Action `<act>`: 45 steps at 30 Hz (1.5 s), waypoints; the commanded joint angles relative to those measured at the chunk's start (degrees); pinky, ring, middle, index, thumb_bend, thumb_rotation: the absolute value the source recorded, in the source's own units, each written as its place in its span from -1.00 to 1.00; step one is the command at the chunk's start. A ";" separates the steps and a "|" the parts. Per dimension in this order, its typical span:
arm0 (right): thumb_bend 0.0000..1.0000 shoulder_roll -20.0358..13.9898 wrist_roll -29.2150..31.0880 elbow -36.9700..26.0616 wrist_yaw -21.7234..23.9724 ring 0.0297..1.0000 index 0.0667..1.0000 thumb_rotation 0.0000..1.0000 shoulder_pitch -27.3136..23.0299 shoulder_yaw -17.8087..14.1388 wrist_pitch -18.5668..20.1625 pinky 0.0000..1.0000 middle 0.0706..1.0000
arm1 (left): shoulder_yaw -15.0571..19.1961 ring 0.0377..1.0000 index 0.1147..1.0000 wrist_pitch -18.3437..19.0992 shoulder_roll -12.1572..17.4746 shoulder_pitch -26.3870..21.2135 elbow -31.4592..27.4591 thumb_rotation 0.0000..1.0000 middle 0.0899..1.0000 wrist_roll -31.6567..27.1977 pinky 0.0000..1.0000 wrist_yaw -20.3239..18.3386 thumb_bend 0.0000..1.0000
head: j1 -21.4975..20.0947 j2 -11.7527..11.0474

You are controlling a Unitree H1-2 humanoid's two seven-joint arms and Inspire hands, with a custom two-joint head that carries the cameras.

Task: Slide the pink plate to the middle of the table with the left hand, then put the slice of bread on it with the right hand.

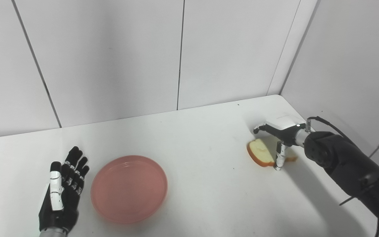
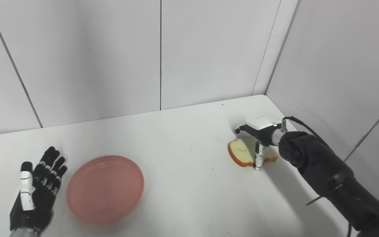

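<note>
We see bright, even light from overhead, soft shadow beneath the right arm [image 1: 347, 164] on the white table [image 1: 202, 158], faint shadow under the pink plate [image 1: 129, 188], sharp focus, wall seams leaning at the edges.

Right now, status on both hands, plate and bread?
Left hand open, flat beside the plate. Right hand over the bread, grip unconfirmed. Nothing between bread and plate.

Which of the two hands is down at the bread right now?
The right hand, its fingers reaching down around the bread. The left hand lies open beside the pink plate.
</note>
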 commanded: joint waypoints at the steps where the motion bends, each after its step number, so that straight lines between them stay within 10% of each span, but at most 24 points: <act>1: 0.07 -0.96 -0.33 0.40 -4.74 -0.11 -0.01 -1.00 -1.59 -1.57 -2.40 -0.23 -0.13 | 0.03 0.96 0.79 -0.28 -0.04 0.11 0.13 0.94 0.96 -0.35 1.00 -0.44 0.39 | -0.11 0.13; 21: 0.06 0.21 -0.41 -7.23 -9.78 -0.13 -0.06 -1.00 -2.38 -3.90 -3.49 -0.26 -0.15 | -0.12 0.97 0.77 -0.57 -0.36 -0.09 0.76 0.95 0.97 -0.38 1.00 -0.13 0.39 | 1.22 -0.07; 33: 0.05 4.75 1.77 -21.48 -11.89 -0.19 -0.03 -1.00 -1.53 -7.23 -8.60 -0.29 -0.19 | -2.35 0.93 0.80 -0.58 -3.79 1.50 -0.73 0.96 0.93 3.86 0.95 3.57 0.35 | 16.68 -0.57; 45: 0.03 14.78 5.39 -25.97 -7.59 -0.24 0.01 -1.00 -5.80 -3.67 -11.33 -0.29 -0.10 | -4.42 0.92 0.76 -3.99 -6.07 1.17 2.56 0.96 0.90 5.70 0.95 3.90 0.38 | 28.39 -0.78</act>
